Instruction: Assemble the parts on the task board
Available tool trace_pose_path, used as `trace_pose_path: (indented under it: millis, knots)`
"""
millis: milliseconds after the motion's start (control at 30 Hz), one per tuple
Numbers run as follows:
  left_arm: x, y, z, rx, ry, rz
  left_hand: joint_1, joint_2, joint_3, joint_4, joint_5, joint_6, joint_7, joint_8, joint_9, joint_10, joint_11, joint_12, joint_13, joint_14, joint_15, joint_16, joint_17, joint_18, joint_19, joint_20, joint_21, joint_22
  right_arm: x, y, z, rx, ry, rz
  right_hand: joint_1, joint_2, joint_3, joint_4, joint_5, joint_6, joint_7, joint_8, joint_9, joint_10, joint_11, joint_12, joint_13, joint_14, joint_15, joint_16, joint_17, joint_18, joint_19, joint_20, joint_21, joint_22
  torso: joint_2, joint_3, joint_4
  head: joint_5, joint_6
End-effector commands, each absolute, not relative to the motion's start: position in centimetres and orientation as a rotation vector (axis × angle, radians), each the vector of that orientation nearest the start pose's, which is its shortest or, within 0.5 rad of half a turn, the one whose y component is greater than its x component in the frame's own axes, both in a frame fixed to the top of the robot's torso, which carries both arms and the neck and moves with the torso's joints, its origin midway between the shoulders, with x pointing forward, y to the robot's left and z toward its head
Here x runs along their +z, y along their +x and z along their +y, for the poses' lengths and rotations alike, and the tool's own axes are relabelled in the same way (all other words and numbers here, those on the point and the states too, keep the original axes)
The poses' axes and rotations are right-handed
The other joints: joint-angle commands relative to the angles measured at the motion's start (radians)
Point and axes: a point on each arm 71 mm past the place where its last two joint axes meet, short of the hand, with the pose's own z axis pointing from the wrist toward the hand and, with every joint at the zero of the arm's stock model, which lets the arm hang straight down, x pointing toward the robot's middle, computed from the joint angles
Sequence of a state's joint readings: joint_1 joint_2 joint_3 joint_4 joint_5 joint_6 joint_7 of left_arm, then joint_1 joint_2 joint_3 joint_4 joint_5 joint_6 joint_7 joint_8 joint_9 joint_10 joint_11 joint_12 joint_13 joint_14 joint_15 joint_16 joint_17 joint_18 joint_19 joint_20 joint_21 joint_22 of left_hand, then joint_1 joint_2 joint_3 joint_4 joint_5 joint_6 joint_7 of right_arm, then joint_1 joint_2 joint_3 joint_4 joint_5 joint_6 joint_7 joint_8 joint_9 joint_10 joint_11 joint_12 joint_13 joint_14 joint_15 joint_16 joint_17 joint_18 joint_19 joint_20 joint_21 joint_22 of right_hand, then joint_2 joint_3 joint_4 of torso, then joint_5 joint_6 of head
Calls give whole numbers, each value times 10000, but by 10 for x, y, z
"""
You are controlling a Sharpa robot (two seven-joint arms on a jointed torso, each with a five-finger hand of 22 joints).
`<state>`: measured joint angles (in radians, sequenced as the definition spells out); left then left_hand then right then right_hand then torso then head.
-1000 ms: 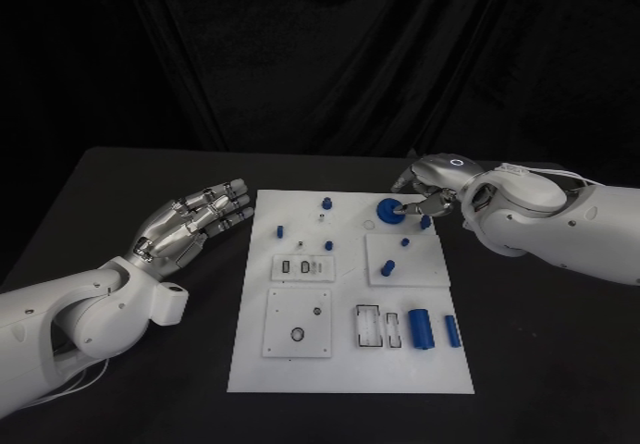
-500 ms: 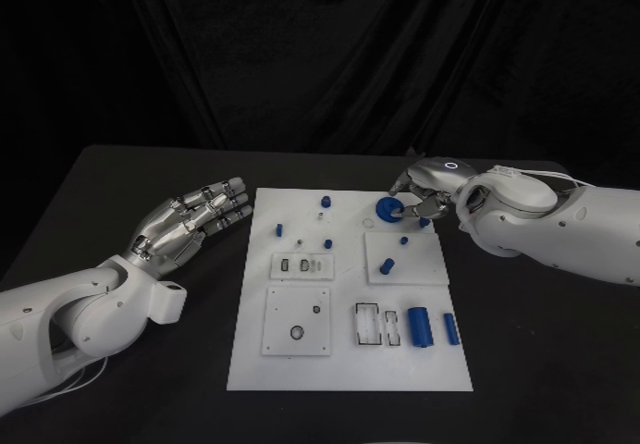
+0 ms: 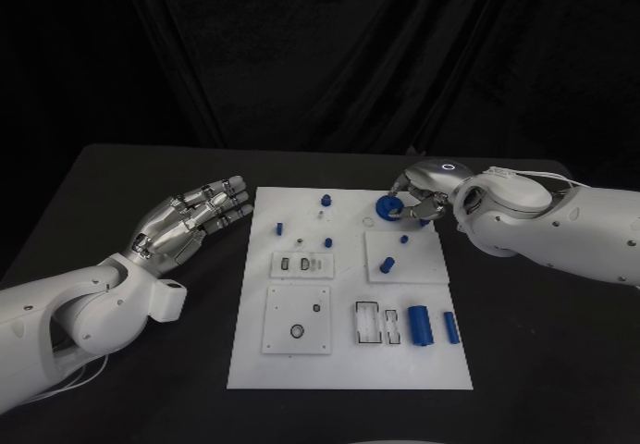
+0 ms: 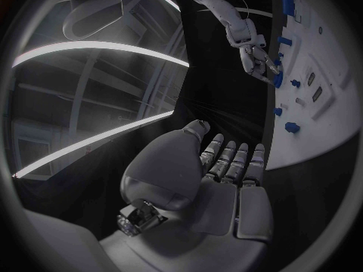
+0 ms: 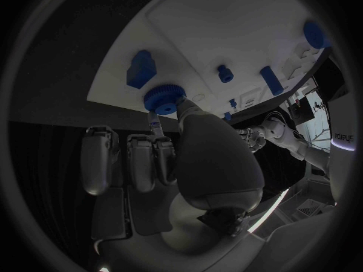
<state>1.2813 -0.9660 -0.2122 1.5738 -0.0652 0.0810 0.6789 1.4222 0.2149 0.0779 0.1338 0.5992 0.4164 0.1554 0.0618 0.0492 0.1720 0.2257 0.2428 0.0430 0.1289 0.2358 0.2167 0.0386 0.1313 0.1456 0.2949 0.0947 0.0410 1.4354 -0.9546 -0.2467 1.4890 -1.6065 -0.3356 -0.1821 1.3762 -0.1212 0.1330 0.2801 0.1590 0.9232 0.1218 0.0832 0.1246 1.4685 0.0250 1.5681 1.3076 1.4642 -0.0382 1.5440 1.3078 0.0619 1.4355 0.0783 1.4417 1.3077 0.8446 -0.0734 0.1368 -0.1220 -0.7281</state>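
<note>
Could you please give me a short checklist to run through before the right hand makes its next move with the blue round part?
1. Right hand holds the blue round part: ok, pinched at its knurled rim in the right wrist view.
2. Part lifted off the task board: cannot tell.
3. Left hand away from the board: ok, open beside its left edge, holding nothing.
4. Blue block near the part untouched: ok, apart from the fingers.
5. Target seat for the part: cannot tell.
</note>
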Motion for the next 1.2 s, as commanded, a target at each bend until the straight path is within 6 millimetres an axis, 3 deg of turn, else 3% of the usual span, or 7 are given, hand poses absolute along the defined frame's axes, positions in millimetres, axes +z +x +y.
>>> trace_pose_path:
  millis: [33,100,133,333,433,800,1200]
  knots:
    - [-163,454,241,-20541,-7456,12206,-113,-5,68,-6,63,20,76,49,12,3,95,47,13,4,99,40,14,-192,39,-6,44,-7,-148,503,-275,2734,-2905,15992,271,79,66,-174,754,328,-15,182,123,1023,78,27,2632,781,69,-48,1811,-63,-89,7,-64,716,8,8,1,-5,-3]
    - [-163,454,241,-20542,-7459,12213,-113,-5,68,-6,63,20,76,49,12,3,95,47,13,4,99,40,14,-192,39,-6,44,-7,-148,503,-274,2778,-2942,15975,343,101,104,-232,1027,483,-35,265,184,1023,71,27,2632,777,68,-55,1803,-59,-96,8,-73,716,8,9,4,-4,-1]
    - [-163,454,241,-20542,-7461,12216,-113,-5,68,-6,63,20,76,49,12,3,95,47,13,4,99,40,14,-192,39,-6,44,-7,-148,503,-274,2804,-2962,15964,509,141,201,-364,1664,848,-108,488,315,1023,49,27,2632,771,55,-65,1791,-52,-103,-13,-83,719,8,11,-1,1,-2]
    - [-163,454,242,-20529,-7471,12229,-122,-6,99,-9,61,8,85,45,10,-1,108,47,12,3,110,46,14,-202,48,-4,50,-6,-148,502,-273,2896,-3017,15906,809,176,419,-738,2874,1522,-291,997,746,1023,-44,27,2632,775,-26,-75,1809,-62,-82,-70,-78,779,4,4,-10,16,-16]
    - [-163,454,242,-20527,-7476,12236,-122,-6,99,-9,61,8,85,45,10,-1,108,47,12,3,110,46,14,-202,48,-4,50,-6,-147,501,-273,2954,-3004,15827,884,172,494,-913,3223,1637,-336,1216,1003,1023,-73,27,2632,774,-59,-85,1807,-68,-67,-104,-72,812,3,4,-4,32,-9]
    - [-163,454,244,-20493,-7500,12244,-126,-5,115,-10,61,7,89,45,10,0,113,52,13,9,115,60,16,-207,53,-4,53,-5,-126,491,-246,3901,-3296,14965,863,182,540,-1036,3280,1599,-384,1463,1341,1023,-116,27,2632,771,-98,-105,1791,-87,-16,-139,-39,891,0,-3,5,114,14]
    - [-164,455,240,-20598,-7472,12300,-142,-7,158,-11,60,-3,98,43,9,0,129,58,14,17,133,78,19,-222,66,-2,61,-2,-110,491,-174,5342,-4608,14417,675,205,515,-987,3137,1480,-423,1577,1568,1023,-158,27,2632,821,-138,-59,1907,-124,98,-176,55,1031,-2,-6,9,62,-21]
